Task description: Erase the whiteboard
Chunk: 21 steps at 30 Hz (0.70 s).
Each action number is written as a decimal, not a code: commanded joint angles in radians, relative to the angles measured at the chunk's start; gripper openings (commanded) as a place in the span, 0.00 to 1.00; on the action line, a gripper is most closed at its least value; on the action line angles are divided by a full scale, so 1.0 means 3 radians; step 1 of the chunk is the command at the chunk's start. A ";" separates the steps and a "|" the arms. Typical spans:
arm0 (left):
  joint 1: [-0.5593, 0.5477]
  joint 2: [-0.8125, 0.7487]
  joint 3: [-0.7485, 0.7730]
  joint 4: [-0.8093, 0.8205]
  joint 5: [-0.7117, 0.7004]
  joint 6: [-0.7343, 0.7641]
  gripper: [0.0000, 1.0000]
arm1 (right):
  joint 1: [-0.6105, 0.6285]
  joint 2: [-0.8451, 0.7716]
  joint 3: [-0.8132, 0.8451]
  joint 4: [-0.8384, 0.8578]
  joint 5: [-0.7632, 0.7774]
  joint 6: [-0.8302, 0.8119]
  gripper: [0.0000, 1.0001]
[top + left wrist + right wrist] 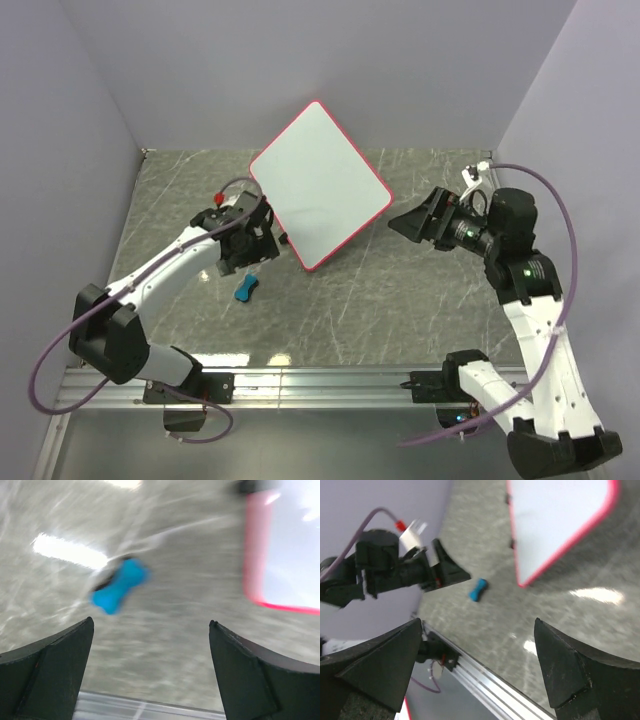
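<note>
The whiteboard [320, 185], white with a thin pink-red frame, lies turned at an angle on the grey marbled table; its face looks clean. It also shows in the left wrist view [295, 545] and in the right wrist view [555, 515]. A small blue eraser [246, 288] lies on the table just off the board's near left corner. My left gripper [248, 258] is open and empty, hovering just above the eraser [120, 586] beside the board's left edge. My right gripper [405, 222] is open and empty, raised to the right of the board, facing the eraser [478, 589].
An aluminium rail [320, 380] runs along the table's near edge. Purple walls [60, 150] close the left, back and right sides. The left arm [395, 572] shows in the right wrist view.
</note>
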 commanded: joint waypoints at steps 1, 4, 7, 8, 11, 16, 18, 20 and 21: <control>-0.0320 -0.0253 0.0631 -0.0213 -0.0309 -0.0068 0.99 | 0.0164 -0.0404 0.0186 0.0422 -0.0235 0.0303 1.00; -0.0642 -0.0299 0.1178 -0.0244 -0.0666 -0.0017 0.99 | 0.0191 -0.0813 -0.0192 0.0961 -0.0302 0.0876 1.00; -0.0888 -0.0411 0.1476 0.0041 -0.0902 0.0314 0.99 | 0.0191 -0.1059 -0.0596 0.1105 -0.0327 0.1179 1.00; -0.0935 -0.0457 0.1441 0.0245 -0.0953 0.0397 0.99 | 0.0201 -0.1086 -0.0618 0.1045 -0.0337 0.1148 1.00; -0.1002 -0.0718 0.1119 0.0710 -0.0990 0.0627 1.00 | 0.0242 -0.1183 -0.0623 0.0723 -0.0220 0.1016 1.00; -0.1002 -0.1352 0.0394 0.1222 -0.1102 0.0724 0.99 | 0.0303 -0.1270 -0.0363 -0.0048 0.0355 0.0454 1.00; -0.1002 -0.1662 0.0163 0.1406 -0.1275 0.0750 0.99 | 0.0384 -0.1260 -0.0250 -0.0365 0.0577 0.0136 1.00; -0.1002 -0.1979 -0.0230 0.1702 -0.1540 0.0918 1.00 | 0.0426 -0.1270 -0.0143 -0.0545 0.0848 -0.0042 1.00; -0.1002 -0.2057 -0.0424 0.1745 -0.1633 0.0949 1.00 | 0.0446 -0.1250 -0.0056 -0.0596 0.0945 -0.0089 1.00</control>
